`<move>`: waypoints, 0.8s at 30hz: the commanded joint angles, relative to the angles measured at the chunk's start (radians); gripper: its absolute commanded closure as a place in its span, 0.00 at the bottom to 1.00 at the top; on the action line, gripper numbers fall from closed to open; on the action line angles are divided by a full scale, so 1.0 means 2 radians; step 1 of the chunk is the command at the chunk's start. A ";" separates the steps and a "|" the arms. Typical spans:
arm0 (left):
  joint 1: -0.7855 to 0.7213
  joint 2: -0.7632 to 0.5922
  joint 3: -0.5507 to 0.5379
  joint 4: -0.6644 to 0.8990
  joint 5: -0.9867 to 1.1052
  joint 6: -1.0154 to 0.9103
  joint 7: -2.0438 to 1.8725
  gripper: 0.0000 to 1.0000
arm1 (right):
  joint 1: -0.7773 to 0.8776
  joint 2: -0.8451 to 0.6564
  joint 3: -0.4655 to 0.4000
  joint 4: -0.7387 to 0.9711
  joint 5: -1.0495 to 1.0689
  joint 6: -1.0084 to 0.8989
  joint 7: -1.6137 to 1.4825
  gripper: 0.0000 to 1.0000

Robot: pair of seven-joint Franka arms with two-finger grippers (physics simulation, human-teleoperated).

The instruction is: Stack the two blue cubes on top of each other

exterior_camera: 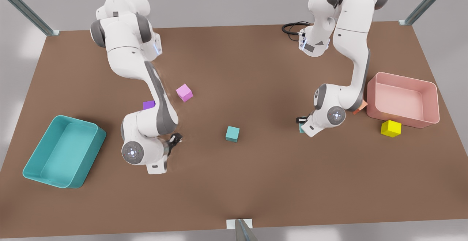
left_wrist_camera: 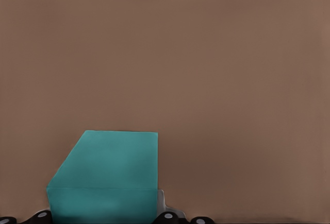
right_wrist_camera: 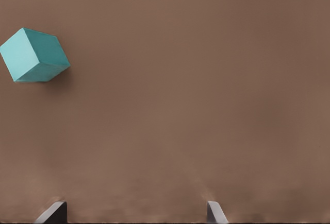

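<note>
One blue cube (exterior_camera: 232, 134) (right_wrist_camera: 36, 55) sits alone on the brown table near the middle. My right gripper (exterior_camera: 175, 138) (right_wrist_camera: 134, 213), on the arm at the front view's left, stands open to that cube's left and apart from it. The other blue cube (exterior_camera: 301, 127) (left_wrist_camera: 105, 175) is at the arm on the front view's right, mostly hidden under its wrist. My left gripper (exterior_camera: 300, 122) (left_wrist_camera: 103, 211) is shut on this cube, with a grey finger (left_wrist_camera: 161, 203) pressed against its side, low over the table.
A teal tray (exterior_camera: 91, 138) lies at the front view's left and a pink tray (exterior_camera: 433, 105) at its right. A yellow cube (exterior_camera: 391, 128) and an orange cube (exterior_camera: 360, 107) sit by the pink tray. A pink cube (exterior_camera: 184, 92) and a purple cube (exterior_camera: 148, 105) lie behind the right arm.
</note>
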 commanded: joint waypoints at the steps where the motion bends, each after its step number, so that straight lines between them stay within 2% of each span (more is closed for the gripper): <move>1: -0.018 0.000 -0.006 0.045 -0.006 -0.071 -0.093 0.44 | -0.034 -0.030 -0.015 0.005 -0.071 -0.132 -0.122 0.00; 3: -0.070 0.037 -0.006 0.154 -0.006 -0.157 -0.177 0.44 | -0.018 -0.109 -0.030 0.008 -0.113 -0.148 -0.109 0.00; 4: -0.089 0.043 -0.006 0.167 -0.009 -0.157 -0.198 0.44 | -0.010 -0.155 -0.026 -0.009 -0.112 -0.155 -0.035 0.00; 6: -0.110 0.059 -0.026 0.196 -0.009 -0.157 -0.235 0.44 | -0.022 -0.299 0.041 -0.107 -0.120 -0.172 0.243 0.00; 7: -0.130 0.074 -0.028 0.224 -0.009 -0.157 -0.266 0.44 | -0.027 -0.352 0.046 -0.146 -0.120 -0.173 0.262 0.00; 10: -0.157 0.143 -0.028 0.317 -0.008 -0.157 -0.320 0.44 | -0.044 -0.355 0.060 -0.160 -0.136 -0.172 0.262 0.00; 11: -0.165 0.171 -0.028 0.355 -0.008 -0.157 -0.341 0.44 | -0.035 -0.330 0.060 -0.156 -0.154 -0.176 0.265 0.00; 14: -0.168 0.210 -0.028 0.407 -0.008 -0.154 -0.341 0.44 | -0.033 -0.318 0.058 -0.156 -0.156 -0.166 0.270 0.00; 24: -0.188 0.235 -0.038 0.432 -0.008 -0.153 -0.341 0.44 | -0.033 -0.305 0.058 -0.156 -0.156 -0.153 0.272 0.00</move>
